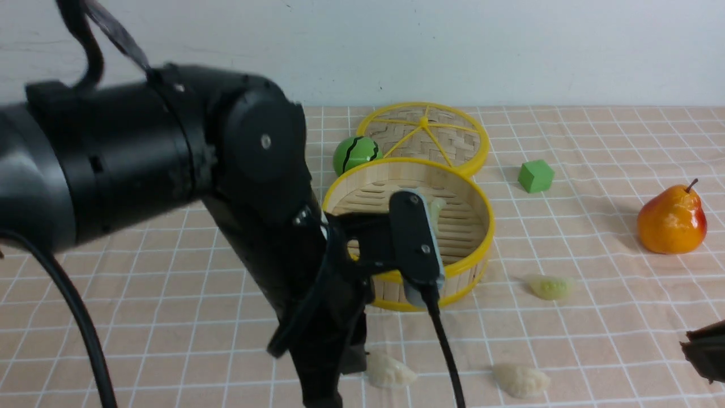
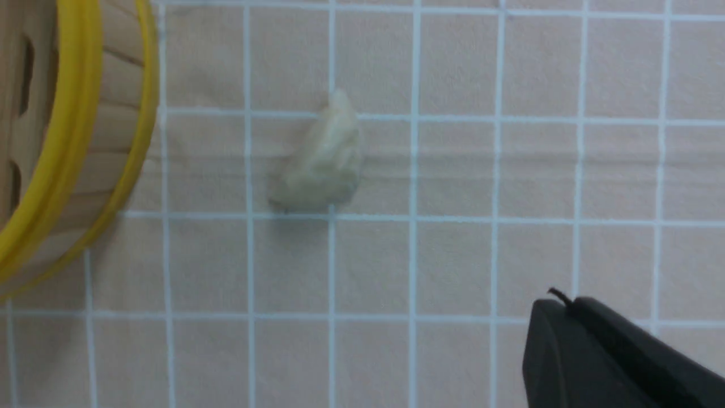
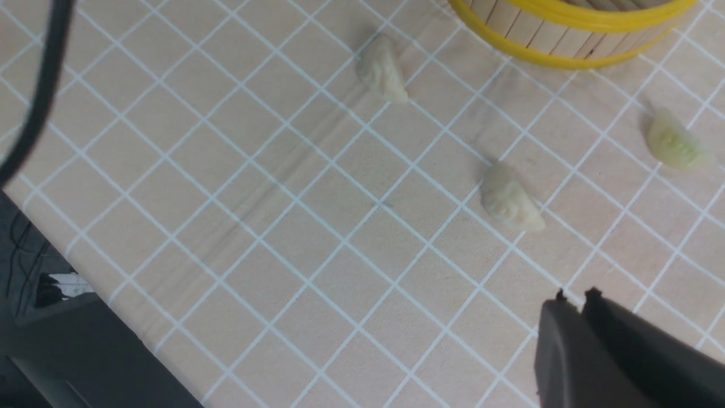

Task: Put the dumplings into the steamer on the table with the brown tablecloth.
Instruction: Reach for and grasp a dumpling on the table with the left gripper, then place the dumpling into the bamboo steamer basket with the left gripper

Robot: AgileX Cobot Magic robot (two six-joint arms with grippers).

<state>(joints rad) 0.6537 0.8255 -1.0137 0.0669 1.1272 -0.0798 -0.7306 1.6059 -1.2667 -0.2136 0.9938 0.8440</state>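
- The left gripper (image 2: 566, 303) sits at the lower right of the left wrist view, its fingers pressed together and holding nothing.
- The right gripper (image 3: 576, 300), lower right of the right wrist view, is drawn narrow with only a thin slit between the fingers. It holds nothing.
- The steamer (image 1: 481, 226) stands at the centre of the front view on the tablecloth (image 1: 170, 283), partly hidden by the left arm (image 1: 141, 153).
- A pale bit (image 1: 436, 207) shows inside the steamer, too hidden to tell what it is.
- A green dumpling (image 1: 549, 286) lies on the cloth just right of the steamer.
- A cream dumpling (image 1: 389, 371) and a second cream dumpling (image 1: 521, 379) lie along the bottom edge, well apart from each other.
- At the upper centre a lid (image 1: 425, 136) lies behind the steamer, with a striped green ball (image 1: 355, 154) beside it.
- A green cube (image 1: 535, 175) and a pear (image 1: 673, 218) sit further right.
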